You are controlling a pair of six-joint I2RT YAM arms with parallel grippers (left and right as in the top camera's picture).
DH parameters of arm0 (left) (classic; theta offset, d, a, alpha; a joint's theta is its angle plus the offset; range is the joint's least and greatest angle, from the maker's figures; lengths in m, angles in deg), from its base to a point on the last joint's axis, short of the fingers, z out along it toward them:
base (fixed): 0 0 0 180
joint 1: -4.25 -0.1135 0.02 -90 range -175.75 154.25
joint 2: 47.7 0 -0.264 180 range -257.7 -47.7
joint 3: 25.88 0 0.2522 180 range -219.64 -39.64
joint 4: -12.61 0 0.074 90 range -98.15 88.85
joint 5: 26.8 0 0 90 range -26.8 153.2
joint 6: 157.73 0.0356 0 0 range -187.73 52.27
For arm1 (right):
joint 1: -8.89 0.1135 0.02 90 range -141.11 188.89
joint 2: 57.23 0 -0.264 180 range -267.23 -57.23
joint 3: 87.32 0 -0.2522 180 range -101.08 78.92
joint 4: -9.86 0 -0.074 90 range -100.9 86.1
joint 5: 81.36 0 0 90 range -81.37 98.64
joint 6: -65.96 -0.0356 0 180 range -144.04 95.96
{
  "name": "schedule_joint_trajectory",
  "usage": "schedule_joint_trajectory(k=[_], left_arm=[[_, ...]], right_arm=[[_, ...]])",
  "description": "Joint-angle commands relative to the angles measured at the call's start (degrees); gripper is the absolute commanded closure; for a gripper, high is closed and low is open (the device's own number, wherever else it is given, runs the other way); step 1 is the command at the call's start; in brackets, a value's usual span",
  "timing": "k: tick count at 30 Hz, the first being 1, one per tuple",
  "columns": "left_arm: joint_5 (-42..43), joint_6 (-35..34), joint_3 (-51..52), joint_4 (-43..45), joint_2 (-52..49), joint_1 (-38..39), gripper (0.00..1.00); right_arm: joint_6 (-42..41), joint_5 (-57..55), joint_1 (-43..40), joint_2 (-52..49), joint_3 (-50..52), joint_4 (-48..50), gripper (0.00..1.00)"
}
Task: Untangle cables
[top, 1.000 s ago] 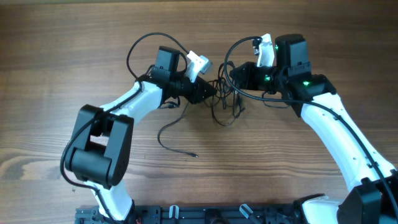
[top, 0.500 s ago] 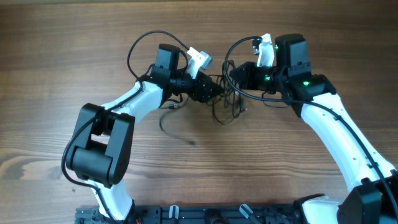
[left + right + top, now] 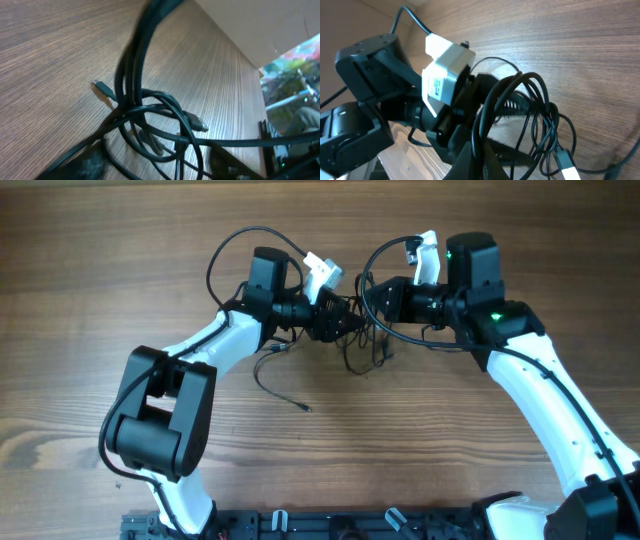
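The cables (image 3: pixel 365 352) are thin black cords hanging in a tangled bunch between my two grippers, their lower loops resting on the wood. My right gripper (image 3: pixel 373 304) is shut on the top of the bunch; in the right wrist view several strands (image 3: pixel 535 100) rise from between its fingers (image 3: pixel 482 150). My left gripper (image 3: pixel 340 320) is pushed in from the left. Its fingers (image 3: pixel 85 165) stand apart, with loops (image 3: pixel 150 115) crossing between them and not pinched. One loose strand (image 3: pixel 270 385) trails to the left across the table. Small plug ends (image 3: pixel 102 87) lie on the wood.
Thicker black arm cables arch above each wrist (image 3: pixel 230 255) (image 3: pixel 385 250). A white-tipped plug (image 3: pixel 567 170) hangs at the bottom of the bunch. The left arm's white camera housing (image 3: pixel 445 75) sits close to my right gripper. The wooden table (image 3: pixel 90 300) extends all round.
My left gripper opened and pushed slightly right into the bunch. The loose strand on the table was drawn in, its end shifting up and left. My right gripper stayed shut.
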State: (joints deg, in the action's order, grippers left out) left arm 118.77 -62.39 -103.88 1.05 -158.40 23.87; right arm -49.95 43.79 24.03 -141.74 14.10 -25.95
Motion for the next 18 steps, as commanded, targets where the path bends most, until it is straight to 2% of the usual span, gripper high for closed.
schedule_joint_trajectory(k=[1, 2, 10, 15, 18], left_arm=[[2.05, 0.17, -0.59, 0.22, -0.63, 1.84, 0.8], [2.03, 0.17, -0.59, 0.22, -0.63, 2.12, 0.96], [-0.98, -0.76, -0.59, -0.26, -0.63, -1.18, 0.96], [-0.85, -2.84, -0.59, -3.28, -0.39, -7.82, 0.96], [3.15, -2.82, -0.59, -5.14, 0.02, -11.76, 0.96]], right_arm=[[-1.09, 2.27, 0.46, 1.64, -0.87, 0.68, 0.95], [-1.05, 2.25, 0.46, 1.64, -0.87, 0.68, 0.95], [-1.01, 0.13, 0.44, 1.64, -0.87, -0.13, 0.95], [-0.59, -11.02, 0.44, 1.6, -0.85, -5.73, 0.95], [-0.2, -18.88, 0.44, 1.53, -0.85, -9.68, 0.95]])
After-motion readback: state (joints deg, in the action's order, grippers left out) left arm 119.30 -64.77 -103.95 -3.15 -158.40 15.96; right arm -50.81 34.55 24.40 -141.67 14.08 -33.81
